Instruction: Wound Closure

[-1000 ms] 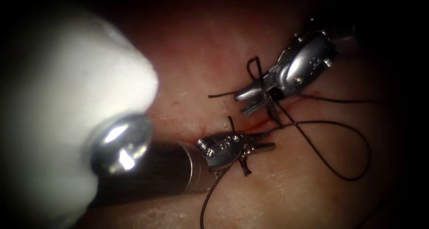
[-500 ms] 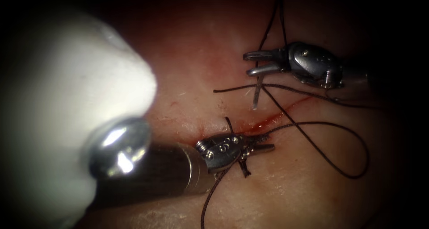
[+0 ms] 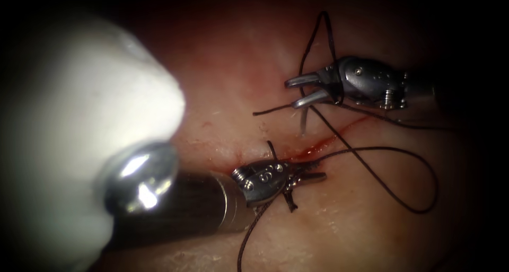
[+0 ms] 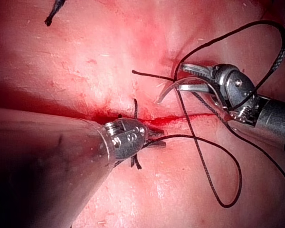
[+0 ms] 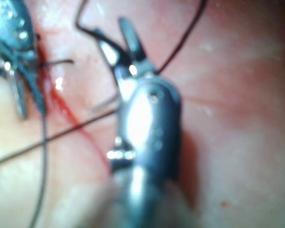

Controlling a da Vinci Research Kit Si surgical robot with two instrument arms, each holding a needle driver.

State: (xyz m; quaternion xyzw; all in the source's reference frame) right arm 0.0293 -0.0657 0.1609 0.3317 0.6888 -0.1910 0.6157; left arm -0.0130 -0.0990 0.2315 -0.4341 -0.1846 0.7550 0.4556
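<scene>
Endoscope view of the tissue [image 3: 344, 235], with the cut [image 3: 347, 128] running from centre up toward 2 o'clock and red fluid [image 3: 310, 151] pooled along its middle.

My left tool [image 3: 313, 172] enters from 8 o'clock and lies low at the cut. As far as I can see, its jaws are together on the thread [image 3: 424, 166] where it leaves the tissue. Short cut ends of thread [image 3: 290, 200] stick out beside its wrist.

My right tool [image 3: 294, 91] comes in from 3 o'clock with its jaws apart. A tall loop of thread [image 3: 318, 38] is wound round it behind the jaws. The needle [image 3: 303, 118] hangs from the lower jaw toward 6 o'clock, out of the tissue, with its tip just above the surface on the left side of the cut. I cannot tell whether anything pinches it.

Risks, as I judge them:
- With those jaws apart, the needle could slip off or prick the tissue if the tool dips.
- The wound loop could slide off the jaws, or snag on the needle.
- A free thread end [image 3: 265, 112] lies near the jaws at 9 o'clock and could catch.
- Pulling hard with the left tool could tear the cut edge.

Room to move: bare tissue is open toward 6 o'clock. A wide thread loop fills 4 o'clock. The left arm's shaft [image 3: 201, 205] blocks 8 o'clock, and the tools stand near each other across the cut.
</scene>
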